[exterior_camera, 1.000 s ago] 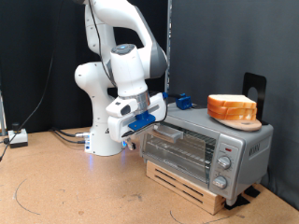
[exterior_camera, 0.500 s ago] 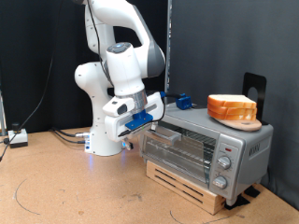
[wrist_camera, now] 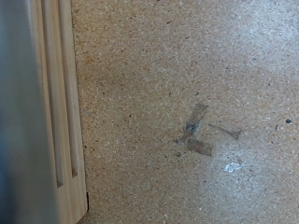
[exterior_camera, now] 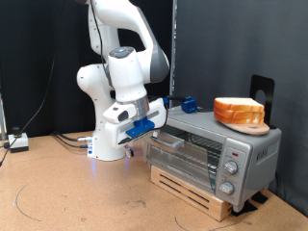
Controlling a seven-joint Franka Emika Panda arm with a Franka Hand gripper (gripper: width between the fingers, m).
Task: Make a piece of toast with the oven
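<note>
I have the gripper [exterior_camera: 152, 127] at the oven's [exterior_camera: 214, 152] front, at its end farthest from the knobs and level with the door's top edge; it is wide open. The slices of toast [exterior_camera: 238, 109] sit stacked on a round wooden dish [exterior_camera: 246, 124] atop the oven, above the knobs, well apart from the gripper.

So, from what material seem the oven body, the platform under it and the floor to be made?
The oven looks like brushed silver metal with a dull sheen and a glass door. The platform under it seems to be pale unfinished wood, in slats. The floor looks like speckled particle board, matte, with bits of tape stuck on it.
</note>
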